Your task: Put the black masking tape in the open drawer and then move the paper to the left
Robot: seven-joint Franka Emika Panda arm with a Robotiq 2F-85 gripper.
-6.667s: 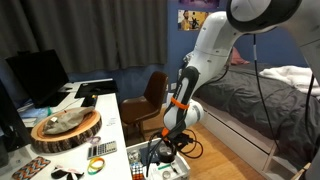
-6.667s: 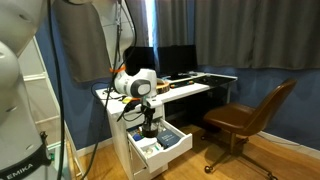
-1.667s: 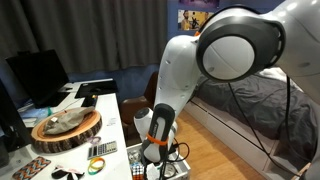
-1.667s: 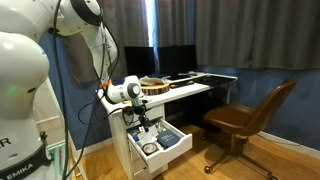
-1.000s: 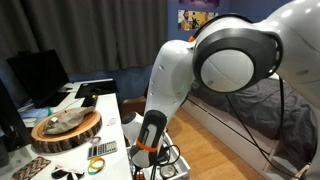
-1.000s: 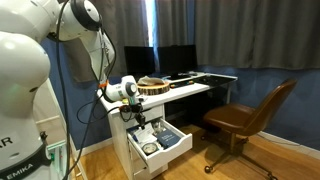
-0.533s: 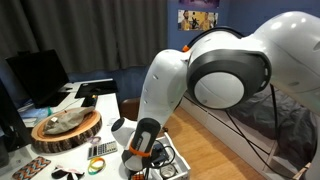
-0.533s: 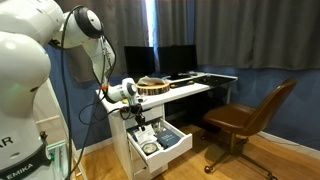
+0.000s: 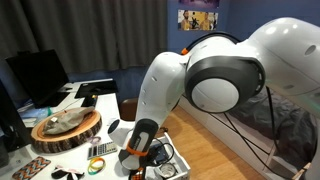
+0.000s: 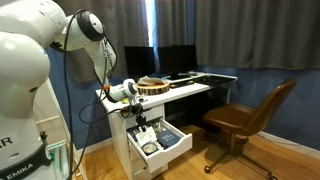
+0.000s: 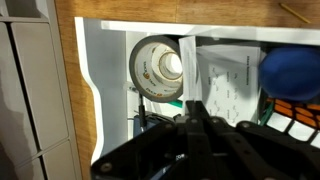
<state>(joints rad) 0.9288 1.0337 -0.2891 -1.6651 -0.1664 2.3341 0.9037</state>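
The open drawer (image 10: 172,145) is white and pulled out below the desk front; it also shows in the wrist view (image 11: 105,70). A round roll with a dark rim and a pale centre, the black masking tape (image 11: 158,68), lies flat inside it, and shows as a small ring in an exterior view (image 10: 148,148). My gripper (image 10: 141,124) hangs just above the drawer's rear part, apart from the roll. It also shows in an exterior view (image 9: 140,162) and the wrist view (image 11: 190,112). Its fingers look closed together with a white paper between them. White paper (image 9: 103,108) lies on the desk.
On the desk are a round wooden slab (image 9: 66,129), a calculator (image 9: 101,149), a greenish ring roll (image 9: 97,165) and monitors (image 9: 37,76). The drawer also holds a printed white sheet (image 11: 226,90) and a blue object (image 11: 291,70). A brown chair (image 10: 250,115) stands nearby.
My gripper has moved down and drawn back toward the desk front, holding a white paper. The roll stays lying in the drawer.
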